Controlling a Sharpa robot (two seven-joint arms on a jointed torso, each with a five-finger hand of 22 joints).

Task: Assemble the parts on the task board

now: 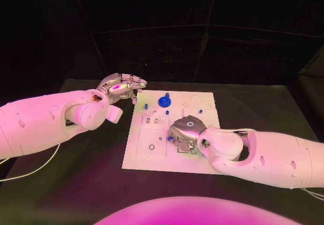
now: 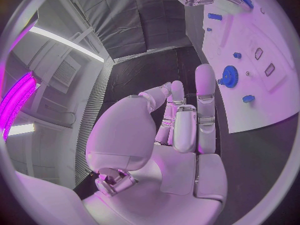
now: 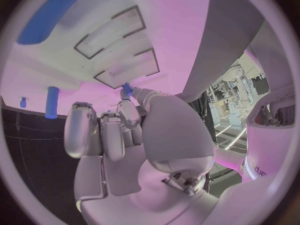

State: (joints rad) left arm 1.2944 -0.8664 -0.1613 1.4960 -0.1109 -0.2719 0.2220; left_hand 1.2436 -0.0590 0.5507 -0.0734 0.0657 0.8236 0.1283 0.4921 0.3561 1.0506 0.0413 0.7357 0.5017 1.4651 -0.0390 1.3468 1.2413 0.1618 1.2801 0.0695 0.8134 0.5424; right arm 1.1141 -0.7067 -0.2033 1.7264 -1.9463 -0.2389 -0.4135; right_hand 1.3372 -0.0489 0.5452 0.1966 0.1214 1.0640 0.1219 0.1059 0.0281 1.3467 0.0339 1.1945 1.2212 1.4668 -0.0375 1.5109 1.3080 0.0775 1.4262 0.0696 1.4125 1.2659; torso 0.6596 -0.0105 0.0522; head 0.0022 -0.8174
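Note:
The white task board lies in the middle of the black table. A blue gear and short blue pegs stand on its far part. My right hand is low over the board's middle. In the right wrist view its thumb and a fingertip pinch a small blue part right at the board's rectangular slots. My left hand hovers off the board's far left corner, fingers curled in and holding nothing. The left wrist view has the gear beyond the left hand's fingers.
More blue pegs stand on the board's far right part, and another peg is seen past my right hand. Bare black table surrounds the board. A thin white cable runs under my left arm.

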